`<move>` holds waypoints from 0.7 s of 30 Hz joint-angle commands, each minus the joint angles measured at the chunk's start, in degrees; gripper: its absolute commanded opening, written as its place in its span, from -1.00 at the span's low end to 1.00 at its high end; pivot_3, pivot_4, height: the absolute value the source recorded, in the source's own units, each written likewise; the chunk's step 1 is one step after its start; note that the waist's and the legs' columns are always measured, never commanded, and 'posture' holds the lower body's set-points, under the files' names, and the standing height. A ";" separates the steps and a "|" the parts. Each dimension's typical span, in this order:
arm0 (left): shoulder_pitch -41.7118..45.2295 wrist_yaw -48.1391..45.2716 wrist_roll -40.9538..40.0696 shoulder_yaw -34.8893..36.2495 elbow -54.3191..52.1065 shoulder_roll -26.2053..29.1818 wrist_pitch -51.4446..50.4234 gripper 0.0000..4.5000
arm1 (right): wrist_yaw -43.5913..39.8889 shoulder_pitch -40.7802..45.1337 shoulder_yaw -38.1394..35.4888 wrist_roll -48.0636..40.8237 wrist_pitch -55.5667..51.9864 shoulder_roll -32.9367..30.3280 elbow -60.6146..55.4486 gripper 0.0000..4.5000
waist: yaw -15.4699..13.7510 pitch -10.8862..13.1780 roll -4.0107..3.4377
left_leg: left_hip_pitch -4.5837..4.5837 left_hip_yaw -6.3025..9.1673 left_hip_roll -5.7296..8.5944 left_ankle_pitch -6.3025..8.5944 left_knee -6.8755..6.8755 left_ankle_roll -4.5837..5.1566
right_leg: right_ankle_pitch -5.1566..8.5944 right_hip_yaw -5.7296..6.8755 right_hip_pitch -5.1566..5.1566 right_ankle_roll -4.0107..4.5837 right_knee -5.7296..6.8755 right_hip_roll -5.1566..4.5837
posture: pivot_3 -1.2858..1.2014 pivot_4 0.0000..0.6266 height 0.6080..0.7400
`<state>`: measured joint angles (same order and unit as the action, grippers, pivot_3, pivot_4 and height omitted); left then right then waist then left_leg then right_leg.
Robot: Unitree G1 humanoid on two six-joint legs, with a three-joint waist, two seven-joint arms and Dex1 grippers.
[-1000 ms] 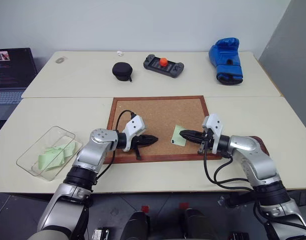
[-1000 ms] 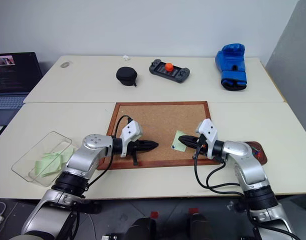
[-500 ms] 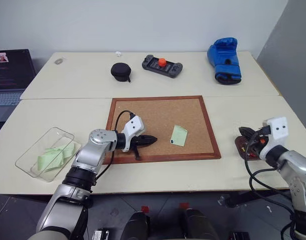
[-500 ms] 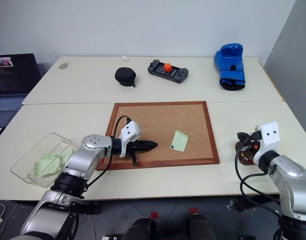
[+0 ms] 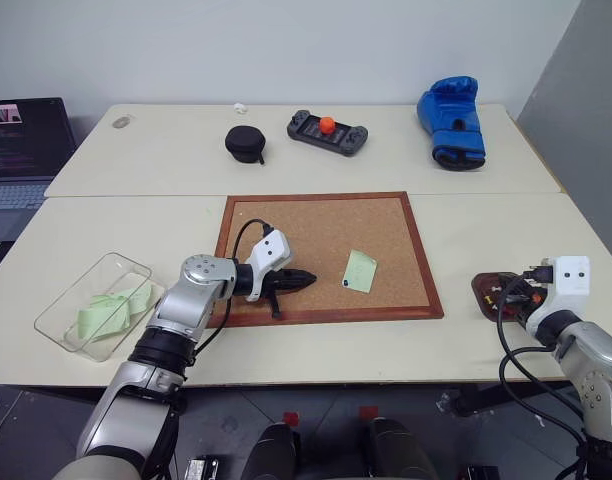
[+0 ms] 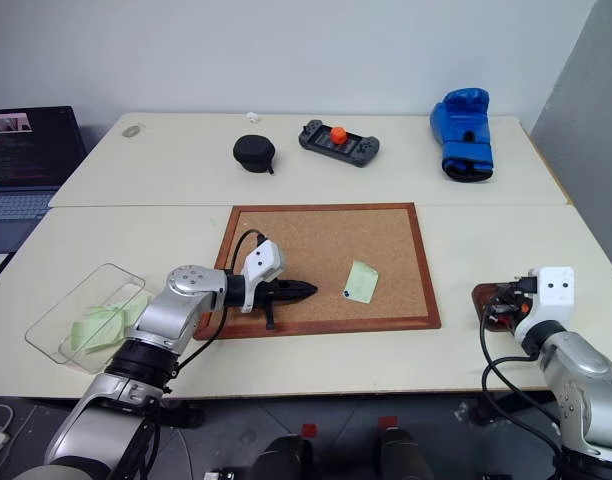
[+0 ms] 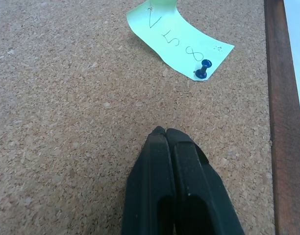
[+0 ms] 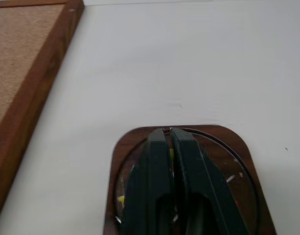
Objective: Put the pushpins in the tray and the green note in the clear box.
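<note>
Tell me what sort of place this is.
Likely an office or lab workroom: pale tables pushed together against a plain wall, an open laptop showing text at the left, and a corkboard with a green note pinned on it.

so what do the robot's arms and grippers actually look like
Both arms are silver-grey metal with rounded joints and black bands. Each wrist carries a white block, with black cables looping from it. The left gripper and right gripper each have two tapered matte black fingers.
</note>
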<state>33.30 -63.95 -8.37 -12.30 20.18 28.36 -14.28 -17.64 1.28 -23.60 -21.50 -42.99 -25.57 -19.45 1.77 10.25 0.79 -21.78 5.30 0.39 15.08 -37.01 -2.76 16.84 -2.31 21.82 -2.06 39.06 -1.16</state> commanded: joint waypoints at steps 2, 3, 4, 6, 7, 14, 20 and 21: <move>-0.72 -0.33 1.66 -1.52 0.62 0.03 0.10 -1.00 | 0.55 0.83 -1.57 -0.60 0.73 -0.79 -0.30 -0.73 | 0.01 0.00 0.00 | 0.00 0.00 0.00 0.00 0.00 0.00 | 0.00 0.00 0.00 0.00 0.00 0.00 | 0.03 -0.52 1.00; -0.69 -0.34 1.67 -1.51 0.66 0.04 0.12 -1.00 | 0.51 0.92 -1.56 -0.61 0.76 -0.92 -0.16 -0.63 | 0.00 0.00 0.00 | 0.00 0.00 0.00 0.00 0.00 0.00 | 0.00 0.00 0.00 0.00 0.00 0.00 | 0.03 -0.52 1.00; -0.74 -0.34 1.68 -1.48 0.66 0.05 0.20 -1.00 | 0.45 0.99 -1.60 -0.60 0.83 -1.06 0.00 -0.49 | 0.01 0.00 0.00 | 0.00 0.00 0.00 0.00 0.00 0.00 | 0.00 0.00 0.00 0.00 0.00 0.00 | 0.03 -0.52 1.00; -0.78 -0.34 1.69 -1.44 0.69 0.04 0.35 -1.00 | 0.33 1.25 -1.68 -0.65 0.88 -1.36 0.31 -0.29 | 0.01 0.00 0.00 | 0.00 -0.01 0.00 0.00 0.00 0.00 | 0.00 0.00 0.00 0.00 0.00 0.00 | 0.03 -0.52 1.00; -0.79 -0.35 1.70 -1.41 0.71 0.02 0.40 -1.00 | 0.29 1.36 -1.70 -0.67 0.88 -1.48 0.41 -0.21 | 0.00 0.00 0.00 | 0.00 -0.01 0.00 0.00 0.00 0.00 | 0.00 0.00 0.00 0.00 0.00 0.00 | 0.03 -0.52 1.00; -0.93 -0.51 1.76 -1.34 0.68 -0.21 0.68 -1.00 | -0.12 1.18 -1.59 -0.75 1.00 -2.05 0.46 -0.04 | 0.01 0.00 0.00 | 0.00 0.00 0.00 0.00 0.01 0.00 | 0.00 0.01 0.00 0.00 0.00 0.00 | 0.03 -0.52 1.00; -1.04 -0.51 1.78 -1.40 0.53 -0.35 0.72 -1.00 | -0.64 0.67 -0.38 1.01 2.40 -3.38 1.53 -0.04 | 0.01 0.00 0.00 | -0.01 -0.01 0.00 0.00 0.00 0.00 | 0.00 0.00 0.00 0.00 -0.01 0.00 | 0.03 -0.52 1.00; -1.05 -0.54 1.77 -1.41 0.51 -0.35 0.73 -1.00 | -0.51 0.62 -0.05 1.38 2.67 -3.56 1.72 -0.04 | 0.01 0.00 0.00 | -0.01 -0.01 0.00 0.00 0.00 0.00 | 0.00 0.00 0.00 0.00 -0.01 0.00 | 0.03 -0.52 1.00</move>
<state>33.24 -64.24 -7.76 -12.28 20.17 28.34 -13.23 -18.02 1.68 -23.41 -20.94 -42.04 -28.23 -17.04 1.78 10.25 0.79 -21.78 5.29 0.40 15.08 -37.00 -2.75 16.84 -2.31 21.82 -2.07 39.05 -1.16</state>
